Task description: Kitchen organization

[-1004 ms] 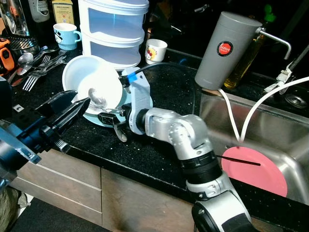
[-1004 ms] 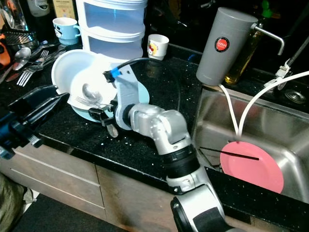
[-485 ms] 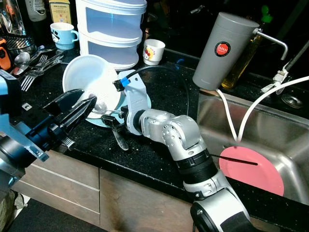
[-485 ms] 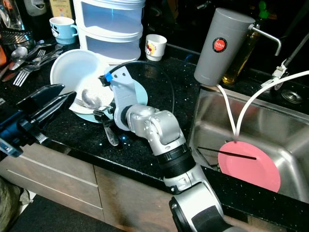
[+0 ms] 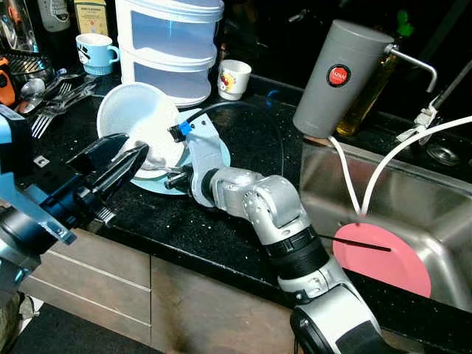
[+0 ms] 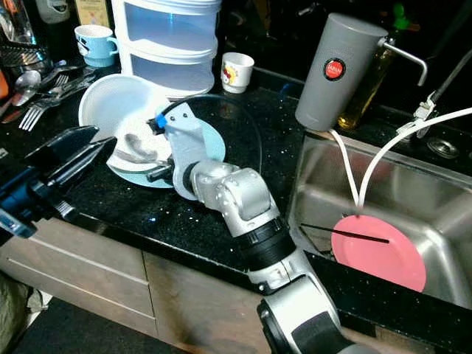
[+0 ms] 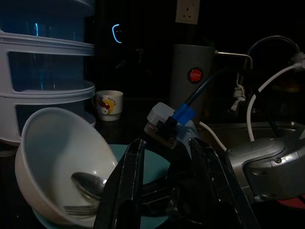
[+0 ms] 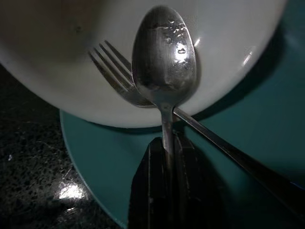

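Speckled black desk (image 5: 243, 140) by the sink carries a tilted white bowl (image 5: 136, 122) on a teal plate (image 6: 214, 140), where the right gripper (image 8: 164, 157), now pushed in from the desk edge, pinches the steel spoon (image 8: 164, 57) handle, ready to lift, while the left gripper (image 5: 118, 166) hovers apart-fingered, empty.

Grey cylindrical canister (image 5: 341, 80), counter at my 1 o'clock beside sink: round red badge (image 5: 338, 74), white lettering, I read "JAPAN"; smaller print under it illegible. White cup (image 5: 234, 78), 12 o'clock: cartoon print, no readable text. Yellow-labelled bottle (image 5: 91, 16), 11 o'clock: label print too small for me.
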`<state>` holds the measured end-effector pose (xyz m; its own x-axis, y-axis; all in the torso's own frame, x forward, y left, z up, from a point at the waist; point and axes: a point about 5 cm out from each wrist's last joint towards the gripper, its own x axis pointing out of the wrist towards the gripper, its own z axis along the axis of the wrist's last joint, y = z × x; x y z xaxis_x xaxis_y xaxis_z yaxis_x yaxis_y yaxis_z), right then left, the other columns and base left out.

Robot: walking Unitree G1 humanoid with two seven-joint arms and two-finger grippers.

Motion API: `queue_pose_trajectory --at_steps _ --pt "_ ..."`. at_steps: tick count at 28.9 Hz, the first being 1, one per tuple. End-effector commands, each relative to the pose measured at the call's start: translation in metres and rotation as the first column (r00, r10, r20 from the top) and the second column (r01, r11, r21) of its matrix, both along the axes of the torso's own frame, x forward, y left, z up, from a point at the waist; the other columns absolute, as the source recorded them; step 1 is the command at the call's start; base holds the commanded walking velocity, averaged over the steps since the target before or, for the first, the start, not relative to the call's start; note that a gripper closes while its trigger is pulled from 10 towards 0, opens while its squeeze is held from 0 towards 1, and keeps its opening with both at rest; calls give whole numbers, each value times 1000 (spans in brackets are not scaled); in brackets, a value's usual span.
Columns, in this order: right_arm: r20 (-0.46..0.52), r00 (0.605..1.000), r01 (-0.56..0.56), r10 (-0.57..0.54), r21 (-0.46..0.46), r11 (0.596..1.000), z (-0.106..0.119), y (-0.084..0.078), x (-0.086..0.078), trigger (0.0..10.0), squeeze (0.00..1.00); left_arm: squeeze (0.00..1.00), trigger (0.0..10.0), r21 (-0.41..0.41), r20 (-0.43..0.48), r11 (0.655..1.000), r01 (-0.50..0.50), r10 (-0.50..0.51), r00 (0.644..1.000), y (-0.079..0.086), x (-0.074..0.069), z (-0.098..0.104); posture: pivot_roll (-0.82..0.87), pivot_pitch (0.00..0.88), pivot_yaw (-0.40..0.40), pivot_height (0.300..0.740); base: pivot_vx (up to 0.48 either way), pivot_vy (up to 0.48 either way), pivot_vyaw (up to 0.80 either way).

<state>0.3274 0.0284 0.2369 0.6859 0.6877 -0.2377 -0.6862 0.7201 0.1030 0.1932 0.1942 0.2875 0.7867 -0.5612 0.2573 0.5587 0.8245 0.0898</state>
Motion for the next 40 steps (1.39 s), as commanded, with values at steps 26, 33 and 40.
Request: queue_pose_trajectory --at_steps 26,33,40 --pt "49 991 85 -125 493 866 56 -31 25 1176 0 0 10000 -54 69 997 57 -53 996 -10 6 12 173 0 -150 740 0 0 0" --pt "28 973 166 -230 604 779 57 -63 32 10000 0 0 10000 -137 117 988 73 -57 992 -19 17 19 135 0 -114 740 0 0 0" --pt "61 950 188 -307 676 713 66 -81 31 10000 0 0 10000 -218 138 974 67 -37 990 -16 32 25 84 0 -40 740 0 0 0"
